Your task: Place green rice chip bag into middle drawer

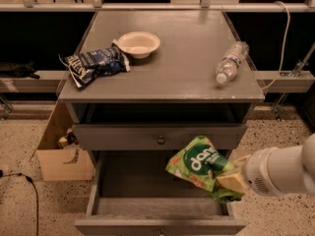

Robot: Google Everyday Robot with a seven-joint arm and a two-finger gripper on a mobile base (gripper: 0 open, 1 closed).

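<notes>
The green rice chip bag (pixel 201 165) is crinkled and bright green, with a dark green oval and white lettering. My gripper (pixel 230 182) comes in from the right on a white arm and is shut on the bag's lower right end. It holds the bag in the air over the right part of the open middle drawer (pixel 133 181), whose bare grey floor and side walls show. The bag hides the drawer's right rear corner.
On the cabinet top lie a dark blue chip bag (pixel 93 64), a white bowl (pixel 139 44) and a clear water bottle (pixel 230 63) on its side. A shut drawer with a round knob (pixel 161 140) sits above the open one. A cardboard box (pixel 61 156) stands left of the cabinet.
</notes>
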